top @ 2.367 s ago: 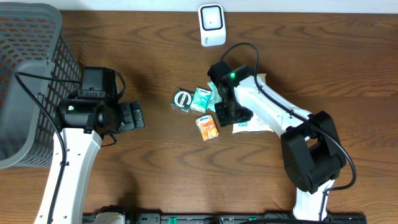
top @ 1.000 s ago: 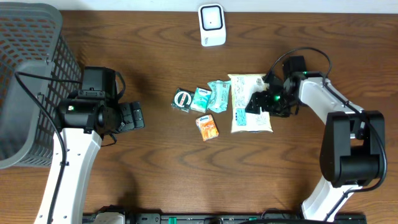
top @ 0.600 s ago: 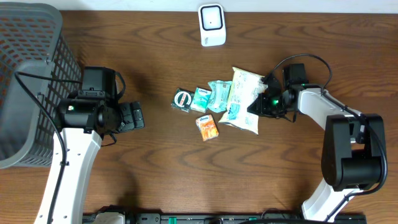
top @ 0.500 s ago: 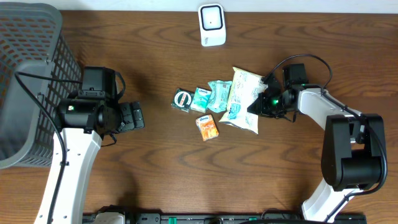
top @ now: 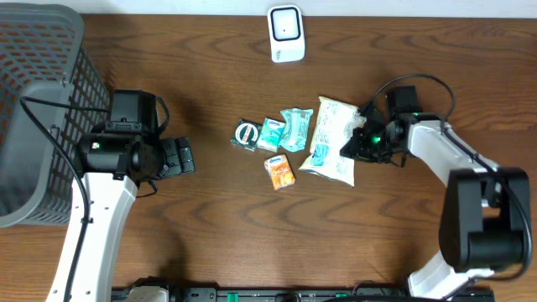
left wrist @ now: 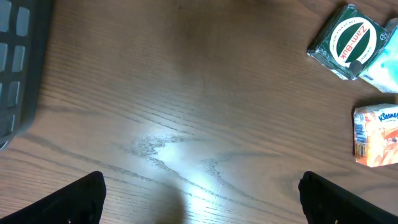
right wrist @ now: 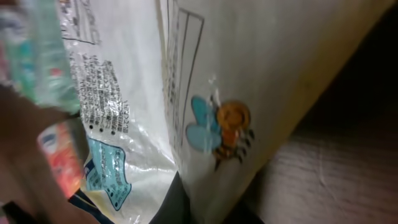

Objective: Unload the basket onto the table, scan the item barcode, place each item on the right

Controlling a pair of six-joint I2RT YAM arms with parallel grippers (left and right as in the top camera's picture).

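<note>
- The item I am working on, the white bag (top: 330,141), sits right of the table's middle, just beside the cluster of small goods. Its right edge is in my grasp.
- My right gripper (top: 359,143) is pinched together on that right edge. In the right wrist view the printed face and a little bee drawing (right wrist: 229,122) fill the frame, with my dark fingers clamped on the film at the bottom.
- I judge the pick-up done, or nearly so. I cannot tell from above whether the bag is fully off the wood or only tipped up on one side.
- I see a text panel on the bag but no barcode, so I do not know which face must be shown.
- The scanner (top: 285,33) stands at the far edge of the table, well apart from the bag. Carrying the bag there and presenting the code are not yet done.
- Next to the bag lie a teal wrapper (top: 294,128), a Kleenex pack (top: 272,132), a green tin (top: 246,134) and an orange packet (top: 280,171), all untouched.
- My left gripper (left wrist: 202,199) hangs spread wide over bare wood, holding nothing, near the grey basket (top: 33,109).
</note>
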